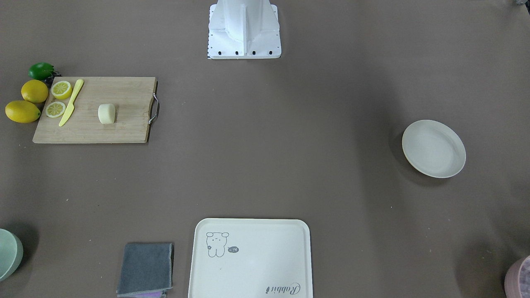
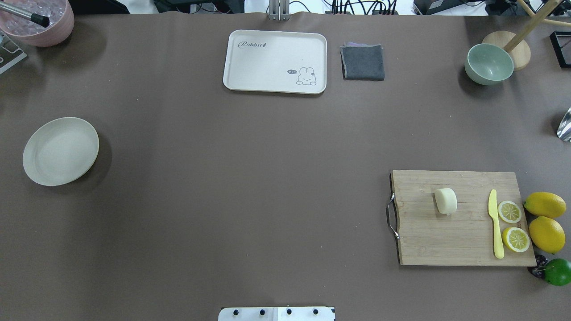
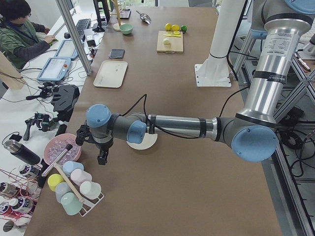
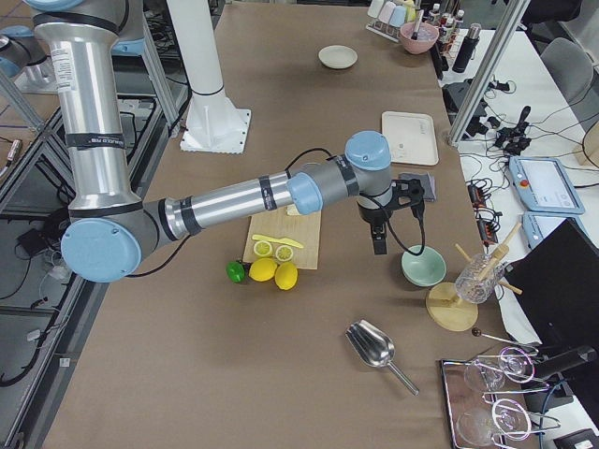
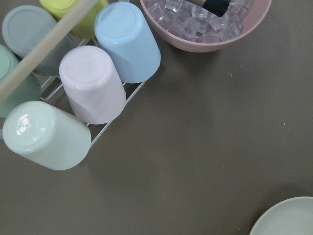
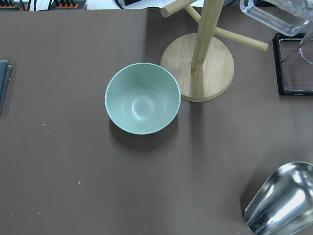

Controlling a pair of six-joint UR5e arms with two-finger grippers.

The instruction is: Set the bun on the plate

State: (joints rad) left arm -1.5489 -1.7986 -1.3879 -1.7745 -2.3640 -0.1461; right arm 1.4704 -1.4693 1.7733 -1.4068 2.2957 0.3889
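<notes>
Brown-covered table [image 2: 250,178], with benches, screens and cables around it.

Nearest the robot base [image 2: 276,313], on its right side, is a wooden cutting board [image 2: 428,243] with a metal handle. The bun [image 2: 446,200] lies on the board toward the handle end, touching nothing else. Further along the board is a yellow knife [image 2: 495,225], with two lemon slices [image 2: 509,211] just beside it. Off the board's outer edge are two whole lemons [image 2: 544,204] and a lime [image 2: 557,271].

On the robot's left side, well apart from the board, the plate [image 2: 60,150] sits flat on the table.

Far edge:
- tray [image 2: 267,67] with a cartoon drawing
- folded grey cloth [image 2: 363,62] just beside it
- green bowl [image 2: 489,63] against a wooden stand [image 2: 519,55]
- pink bowl [image 2: 49,38] of ice cubes in the far left corner

The left gripper [image 3: 102,156] hangs pointing down beyond the plate, near the pink bowl and a rack of upturned cups [image 5: 93,83]. It is seen only from the table's end, so I cannot tell whether its fingers are apart or together.

The right gripper [image 4: 378,243] hangs pointing down between the cloth and the green bowl, with a metal scoop [image 6: 279,200] nearby. Again, I cannot tell its state.

Both grippers are well apart from the bun.
</notes>
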